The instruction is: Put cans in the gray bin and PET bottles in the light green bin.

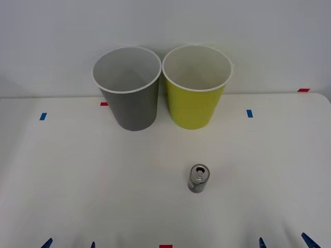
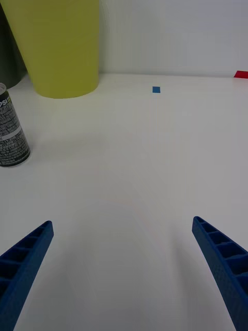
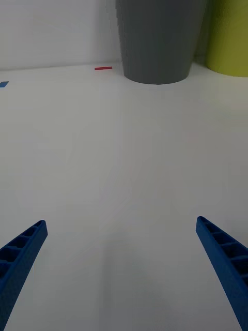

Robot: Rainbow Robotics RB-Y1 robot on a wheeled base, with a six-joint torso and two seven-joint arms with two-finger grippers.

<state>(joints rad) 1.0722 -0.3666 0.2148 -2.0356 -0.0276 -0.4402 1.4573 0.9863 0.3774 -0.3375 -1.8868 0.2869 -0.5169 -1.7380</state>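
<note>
One can upright, both end effectors wide open

Left end effector [image 3: 121,269] gapes empty over the white desk [image 1: 77,181]. Tall dark gray bin [image 1: 129,93] touches yellow-green bin [image 1: 195,90]. Small grey-silver drink can [image 1: 198,178] stands nearer. Right end effector [image 2: 124,269] gapes empty.

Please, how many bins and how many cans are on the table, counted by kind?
Bins: 2, the gray bin and the light green bin
Cans: 1, the can, standing upright
Total: 3
</note>
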